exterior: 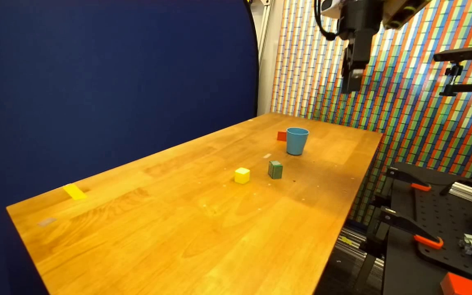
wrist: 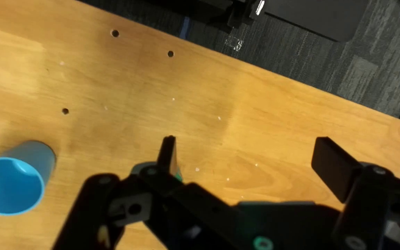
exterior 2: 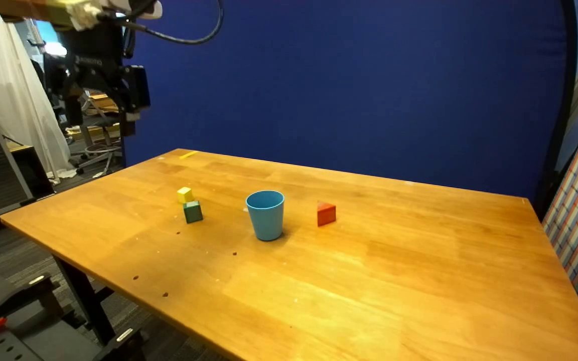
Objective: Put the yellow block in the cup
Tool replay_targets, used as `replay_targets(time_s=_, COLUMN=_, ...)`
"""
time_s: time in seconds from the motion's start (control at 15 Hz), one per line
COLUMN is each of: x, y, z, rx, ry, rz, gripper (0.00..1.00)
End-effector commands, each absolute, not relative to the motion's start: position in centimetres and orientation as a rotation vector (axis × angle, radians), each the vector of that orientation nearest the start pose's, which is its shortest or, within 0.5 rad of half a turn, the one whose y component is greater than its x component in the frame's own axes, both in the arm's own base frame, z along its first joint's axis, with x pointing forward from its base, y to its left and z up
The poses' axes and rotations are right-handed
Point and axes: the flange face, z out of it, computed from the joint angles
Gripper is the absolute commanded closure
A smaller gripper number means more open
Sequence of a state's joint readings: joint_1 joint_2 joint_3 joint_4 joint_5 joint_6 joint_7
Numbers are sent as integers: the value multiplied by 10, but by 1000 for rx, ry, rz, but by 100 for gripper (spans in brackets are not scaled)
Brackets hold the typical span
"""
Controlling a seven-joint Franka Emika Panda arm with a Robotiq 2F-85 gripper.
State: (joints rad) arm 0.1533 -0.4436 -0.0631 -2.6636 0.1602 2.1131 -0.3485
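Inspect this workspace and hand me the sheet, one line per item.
Surface: wooden table with a few small holes and a yellow strip by one edge.
Job's things: cup upright on the table; yellow block on the table, outside the cup.
Clutter: dark green block, near the yellow block but apart from it; red block, on the other side of the cup.
Gripper: gripper raised above the table, jaws apart, nothing between them.
Cables: black cable looping near the gripper, above table height.
Surroundings: blue backdrop, multicoloured panel, orange-tipped clamps beside the table.
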Motion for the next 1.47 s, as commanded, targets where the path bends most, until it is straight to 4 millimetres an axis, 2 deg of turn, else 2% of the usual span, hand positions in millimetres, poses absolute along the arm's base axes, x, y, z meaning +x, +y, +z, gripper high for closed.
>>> replay_targets(time_s=0.0, x=404, y=80, z=303, rx=-2921, ry=-667, rz=107, gripper=0)
replay_targets(time_s=0.27, x=438, y=117, z=239, rx=-2928, ry=-806, rz=110, gripper=0)
replay_targets(time_s=0.47, x=471, y=138, z=204, rx=-2921, ry=-900, rz=84, gripper=0)
replay_targets(time_s=0.6, x=490, y=151, z=192, rx=-2922, ry=-966, rz=64, gripper=0)
replay_targets(time_s=0.8, x=520, y=151, z=179, rx=-2931, ry=-1033, rz=43, gripper=0)
replay_targets(time_s=1.0, x=543, y=146, z=170, rx=-2949, ry=-1067, rz=19, gripper=0)
replay_targets(time_s=1.33, x=561, y=146, z=160, rx=-2914, ry=-1072, rz=17, gripper=0)
replay_targets(time_s=1.4, x=564, y=147, z=152, rx=-2907, ry=-1066, rz=20, gripper=0)
